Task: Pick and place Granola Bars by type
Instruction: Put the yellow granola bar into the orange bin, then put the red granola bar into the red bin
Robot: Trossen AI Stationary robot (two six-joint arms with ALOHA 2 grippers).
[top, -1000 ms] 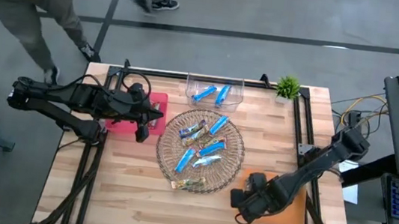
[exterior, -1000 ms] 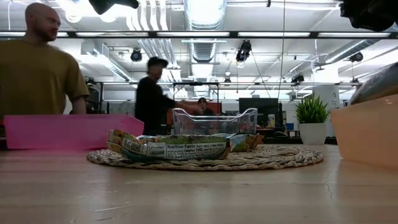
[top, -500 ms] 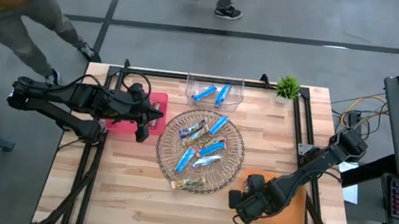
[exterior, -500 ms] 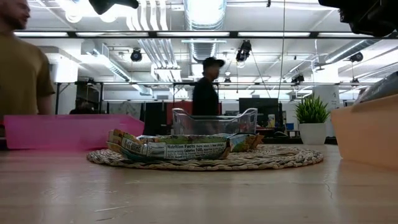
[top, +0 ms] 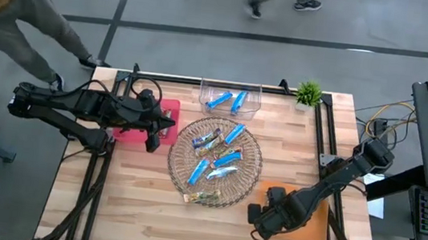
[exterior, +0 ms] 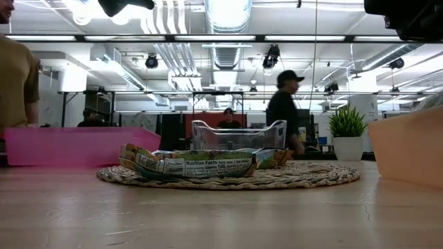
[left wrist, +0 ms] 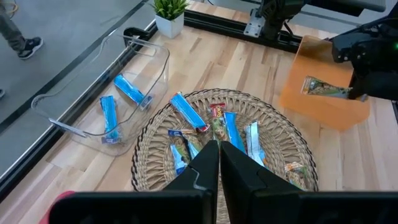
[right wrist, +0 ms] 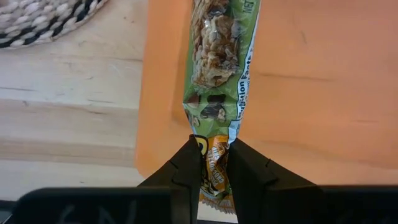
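Granola bars lie on the round wicker tray (top: 250,169): blue ones (top: 233,133), silvery ones (top: 207,141) and a brownish-green one (top: 200,197) at its near rim. Two blue bars (top: 227,100) lie in the clear bin (top: 204,95) at the far edge. My right gripper (top: 261,216) is over the orange bin (top: 309,221), shut on a green-wrapped bar (right wrist: 221,56). My left gripper (top: 154,134) hangs shut at the pink bin's (top: 133,133) right end, holding nothing. My right gripper pinches one end of the green bar (right wrist: 213,163) between its two fingers, coming from above and pointing down. The bar sticks out sideways from the fingers, over the orange bin (right wrist: 298,93). Whether its far end rests on the bin's floor I cannot tell.
A small potted plant (top: 308,93) stands at the far right corner. Black frame rails run along the table's left, right and far edges. A person (top: 17,1) stands beyond the far left corner. Bare wood lies near the front edge (top: 146,217).
In the low view, less of the held bar shows above the orange bin's rim than a second ago. People have walked past beyond the table's far edge.
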